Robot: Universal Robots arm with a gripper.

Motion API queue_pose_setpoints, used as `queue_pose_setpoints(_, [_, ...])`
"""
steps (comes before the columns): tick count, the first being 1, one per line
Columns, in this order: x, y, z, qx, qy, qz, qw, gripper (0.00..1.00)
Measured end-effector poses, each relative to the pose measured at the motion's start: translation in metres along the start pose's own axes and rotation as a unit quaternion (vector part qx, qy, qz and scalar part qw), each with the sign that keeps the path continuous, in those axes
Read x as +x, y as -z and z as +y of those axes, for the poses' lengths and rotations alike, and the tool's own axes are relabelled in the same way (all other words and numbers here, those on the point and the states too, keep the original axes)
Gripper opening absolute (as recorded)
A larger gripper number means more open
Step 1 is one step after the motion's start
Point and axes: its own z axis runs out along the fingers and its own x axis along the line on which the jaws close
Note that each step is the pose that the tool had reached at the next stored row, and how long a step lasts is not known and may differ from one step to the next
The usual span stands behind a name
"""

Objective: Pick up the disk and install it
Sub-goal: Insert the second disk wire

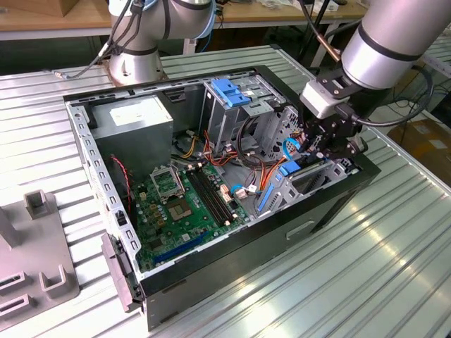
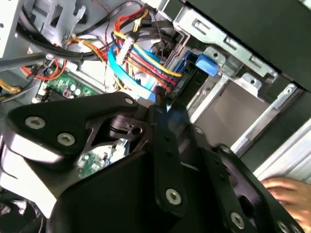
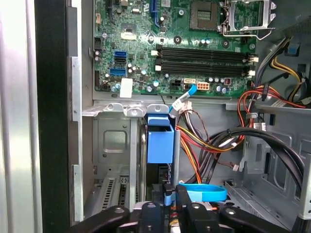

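The disk (image 3: 160, 138) stands on edge in a narrow metal bay at the end of the open computer case (image 1: 338, 204); its bright blue carrier faces me in the first wrist view. In the exterior view the disk's blue frame (image 1: 289, 169) shows low in the case at that view's right. My gripper (image 3: 168, 195) reaches down into that bay, its black fingers (image 3: 182, 196) close together on the carrier's edge. In the second wrist view the gripper (image 2: 163, 110) ends at a blue edge among the cables.
Bundled red, yellow and black cables (image 3: 214, 141) and a blue flat cable (image 3: 204, 191) crowd the bay. The motherboard (image 1: 187, 201) lies beside it. A tall drive cage with a blue latch (image 1: 229, 91) stands behind. A person's fingers (image 2: 286, 189) rest outside the case. A grey fixture (image 1: 42, 260) stands on the table.
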Motion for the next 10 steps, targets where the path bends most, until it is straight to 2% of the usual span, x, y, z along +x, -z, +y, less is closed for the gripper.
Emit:
queue_pose_setpoints(1, [-0.0003,0.0036,-0.0003,0.0,0.0,-0.0001,1.0,0.3])
queue_pose_setpoints(3, [-0.001,0.011,-0.0011,0.0,0.0,0.0002,1.0,0.3])
queue_pose_setpoints(4, [-0.0012,0.0132,-0.0014,0.0,0.0,0.0001,1.0,0.3])
queue_pose_setpoints(6, [-0.0013,0.0131,-0.0014,0.0,0.0,0.0,1.0,0.3])
queue_pose_setpoints(7, [-0.0013,0.0133,-0.0014,0.0,0.0,0.0001,1.0,0.28])
queue_pose_setpoints(10, [-0.0014,0.0133,-0.0014,0.0,0.0,0.0001,1.0,0.1])
